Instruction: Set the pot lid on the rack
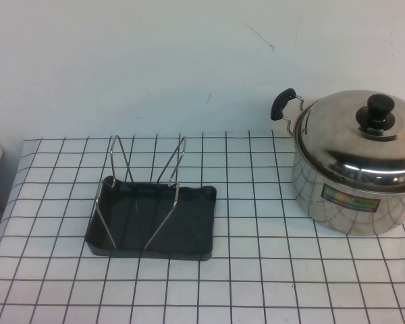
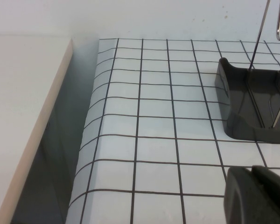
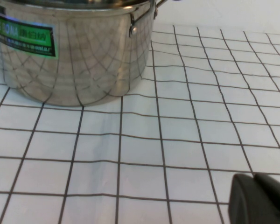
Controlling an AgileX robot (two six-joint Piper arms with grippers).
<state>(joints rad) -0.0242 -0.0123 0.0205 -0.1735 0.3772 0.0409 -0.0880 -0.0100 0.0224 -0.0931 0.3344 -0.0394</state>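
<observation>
The pot lid (image 1: 364, 131), shiny steel with a black knob (image 1: 379, 111), rests on the steel pot (image 1: 351, 196) at the right of the table. The rack (image 1: 145, 189) of bent wire loops stands on its dark grey tray (image 1: 189, 233) left of centre; the left wrist view shows one end of that tray (image 2: 252, 116). Neither arm appears in the high view. My left gripper (image 2: 252, 175) hangs shut over the checked cloth near the tray, holding nothing. My right gripper (image 3: 254, 179) is shut and empty above the cloth, a short way from the pot (image 3: 70, 56).
A white checked cloth (image 1: 256, 270) covers the table. Its left edge (image 2: 86, 154) drops off beside a pale board (image 2: 23, 116). The pot's black side handle (image 1: 282, 103) sticks out toward the back. A white wall stands behind.
</observation>
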